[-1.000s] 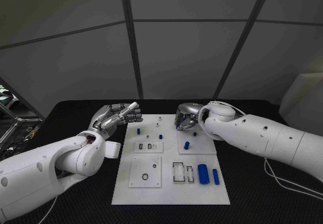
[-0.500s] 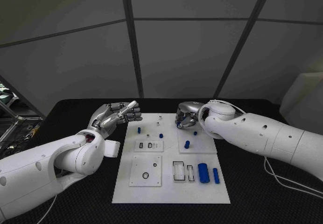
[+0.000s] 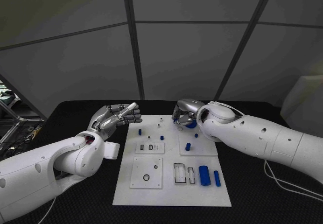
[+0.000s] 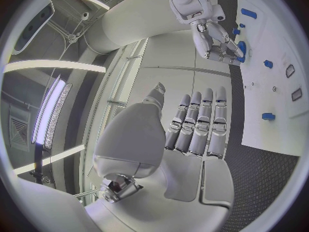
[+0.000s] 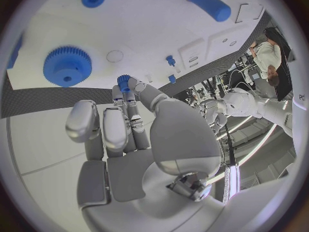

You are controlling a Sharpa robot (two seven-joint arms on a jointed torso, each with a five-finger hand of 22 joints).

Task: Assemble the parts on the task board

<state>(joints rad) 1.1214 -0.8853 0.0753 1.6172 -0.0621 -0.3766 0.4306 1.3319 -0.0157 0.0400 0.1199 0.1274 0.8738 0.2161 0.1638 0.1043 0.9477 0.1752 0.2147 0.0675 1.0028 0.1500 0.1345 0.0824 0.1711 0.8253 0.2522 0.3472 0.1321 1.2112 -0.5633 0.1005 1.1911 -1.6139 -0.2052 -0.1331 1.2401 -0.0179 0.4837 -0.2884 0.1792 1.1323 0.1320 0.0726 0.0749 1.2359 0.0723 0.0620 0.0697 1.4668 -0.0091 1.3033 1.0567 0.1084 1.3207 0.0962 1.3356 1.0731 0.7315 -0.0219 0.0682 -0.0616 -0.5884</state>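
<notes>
The white board [image 3: 172, 196] lies flat in the middle of the table, long side running from 12 to 6 o'clock. At its 5 o'clock corner 2 blue cylinders lie side by side, a thick one [image 3: 204, 175] and a thinner one [image 3: 216, 178], just right of 2 rectangular slots [image 3: 184, 172]. Small blue pegs [image 3: 140, 132] stand upright near the board's 11 o'clock area, with another peg [image 3: 187, 146] standing toward 2 o'clock. A blue gear [image 5: 67, 66] lies flat near the far edge at 1 o'clock. A small blue toothed part [image 5: 123, 81] is pinched at fingertips above the board.
</notes>
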